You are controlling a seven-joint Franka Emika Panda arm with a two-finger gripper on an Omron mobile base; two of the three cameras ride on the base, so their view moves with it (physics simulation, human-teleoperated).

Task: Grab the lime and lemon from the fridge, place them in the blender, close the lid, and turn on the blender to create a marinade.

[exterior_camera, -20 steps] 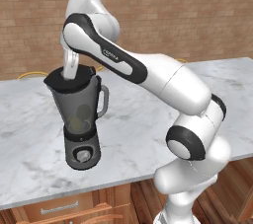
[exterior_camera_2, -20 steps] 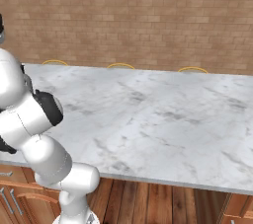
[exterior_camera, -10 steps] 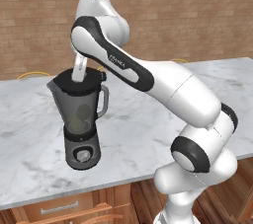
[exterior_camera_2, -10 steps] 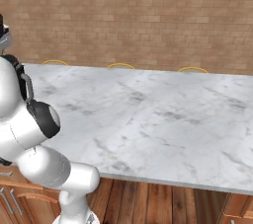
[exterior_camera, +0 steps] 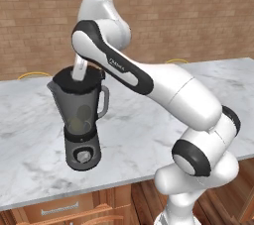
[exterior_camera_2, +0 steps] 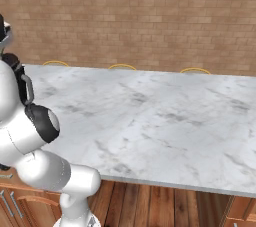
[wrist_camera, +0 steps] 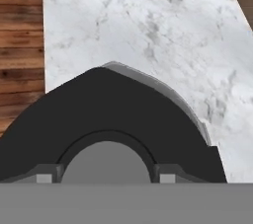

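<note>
- Counter (exterior_camera: 149,135): a white-grey marble slab in front of a brick wall, with wooden cupboard fronts below its near edge.
- Arm (exterior_camera: 163,90): rises from the lower right of the left base view, bends at a high elbow, and reaches down over the blender.
- Blender (exterior_camera: 82,120): stands upright on the counter near its left end, with the smoky jug seated on the dark base, the side handle facing right, and the silver knob (exterior_camera: 83,156) facing the near edge.
- Lid (exterior_camera: 77,81): the black disc is held just over the jug mouth, not yet seated; in the hand view it lies directly below the camera, with its grey centre cap (wrist_camera: 106,161) between the two fingertips.
- Gripper (wrist_camera: 106,177): positioned at the lid, with the fingers spread to either side of the centre cap. They hold the lid by the cap.
- Lemon (exterior_camera: 84,115): a pale yellowish round shape is visible through the jug wall, low inside the jug.
- Lime: a darker shape in the jug cannot be identified with certainty.
</note>
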